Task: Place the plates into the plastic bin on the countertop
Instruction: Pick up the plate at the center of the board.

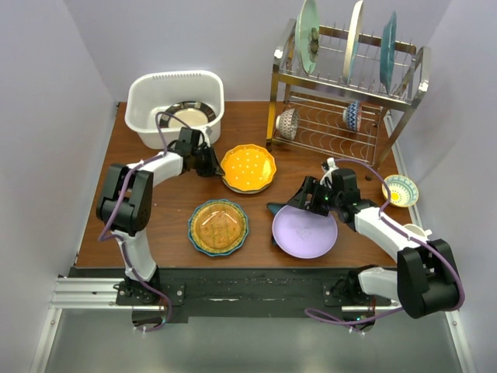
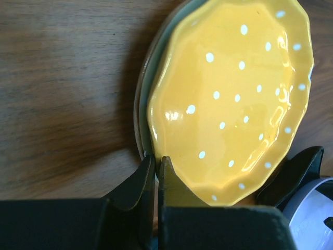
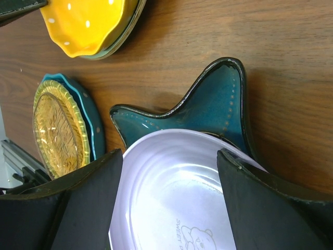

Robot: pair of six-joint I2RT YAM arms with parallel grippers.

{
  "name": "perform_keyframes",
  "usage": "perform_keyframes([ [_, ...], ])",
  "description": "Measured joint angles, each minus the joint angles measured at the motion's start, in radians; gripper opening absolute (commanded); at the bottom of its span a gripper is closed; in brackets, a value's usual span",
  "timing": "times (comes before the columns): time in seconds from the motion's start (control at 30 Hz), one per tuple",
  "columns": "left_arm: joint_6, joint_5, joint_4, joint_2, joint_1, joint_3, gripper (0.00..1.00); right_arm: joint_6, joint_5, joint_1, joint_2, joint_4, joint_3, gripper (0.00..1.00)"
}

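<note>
I see my left gripper (image 2: 156, 159) closed at the rim of the orange plate (image 2: 229, 99), which rests on another plate on the counter (image 1: 175, 198) near the bin (image 1: 144, 97). My right gripper (image 3: 170, 156) hangs spread wide over the lavender plate (image 3: 171, 213). 1 black-rimmed plate (image 1: 189, 115) lies in the bin.

Plates across the countertop (image 1: 155, 210)
The plastic bin (image 1: 140, 93) sits back left, one plate (image 1: 189, 114) inside; the dish rack (image 1: 404, 97) stands back right. Between them, nearer, a scalloped plate (image 1: 248, 167) lies on another plate (image 2: 143, 99); before it, a second stack (image 1: 218, 226); to its right, a round plate (image 1: 304, 231) overlaps a star-shaped plate (image 1: 276, 208).
</note>
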Motion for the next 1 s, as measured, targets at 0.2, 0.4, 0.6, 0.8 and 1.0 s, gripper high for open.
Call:
perform_keyframes([
  [0.2,-0.003,-0.016,-0.003,0.0,-0.001,0.001,0.0,0.0,0.0,0.0,0.0,0.0,0.0,0.77],
  [0.4,0.0,-0.017,-0.01,-0.002,-0.002,0.004,0.0,0.0,-0.001,0.0,0.001,0.0,0.0,0.77],
  [0.6,-0.001,-0.02,-0.027,-0.016,-0.002,0.004,0.0,0.001,-0.002,0.0,0.001,0.0,0.0,0.77],
  [0.8,0.0,-0.029,-0.037,-0.049,-0.002,0.004,0.0,0.002,-0.002,0.002,0.001,0.004,0.0,0.78],
  [1.0,0.0,-0.033,-0.04,-0.09,-0.002,0.004,0.0,0.004,-0.002,0.006,0.001,0.021,0.0,0.78],
])
